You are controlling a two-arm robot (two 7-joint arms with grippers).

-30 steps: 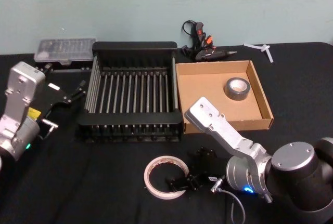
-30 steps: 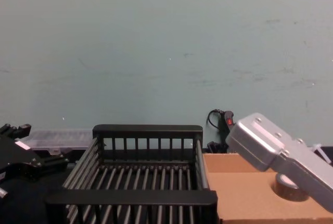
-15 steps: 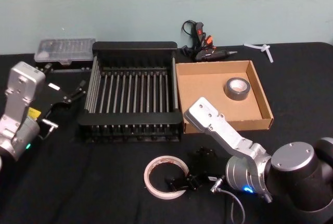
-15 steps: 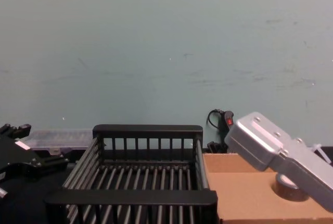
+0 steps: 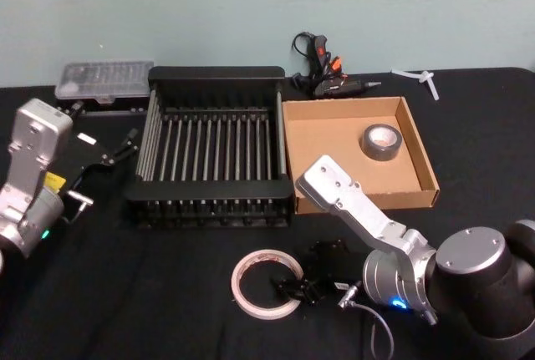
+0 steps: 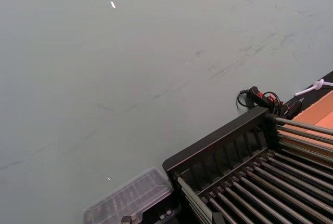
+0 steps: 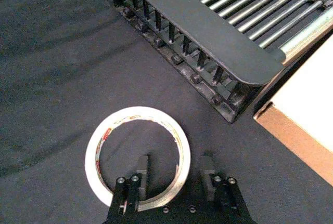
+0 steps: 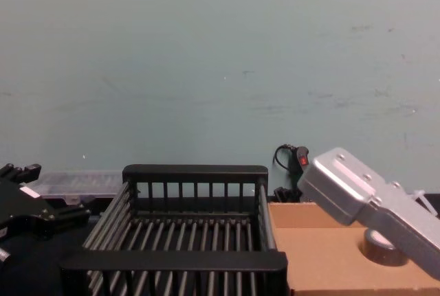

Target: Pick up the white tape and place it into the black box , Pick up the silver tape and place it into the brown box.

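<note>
The silver tape [image 5: 383, 140] is already lodged in the brown box [image 5: 349, 154], while the white tape [image 5: 267, 283], at six o'clock from the black box [image 5: 212, 149] on the bench, is straddled at its wall by the right gripper [image 7: 170, 171] with jaws spread.

The right arm reaches in from the lower right of the head view, its gripper [image 5: 287, 286] low at bottom centre, fingers [image 7: 141, 168] spread apart. The left arm is parked at the left edge, gripper [image 5: 117, 149] pointing right.
</note>
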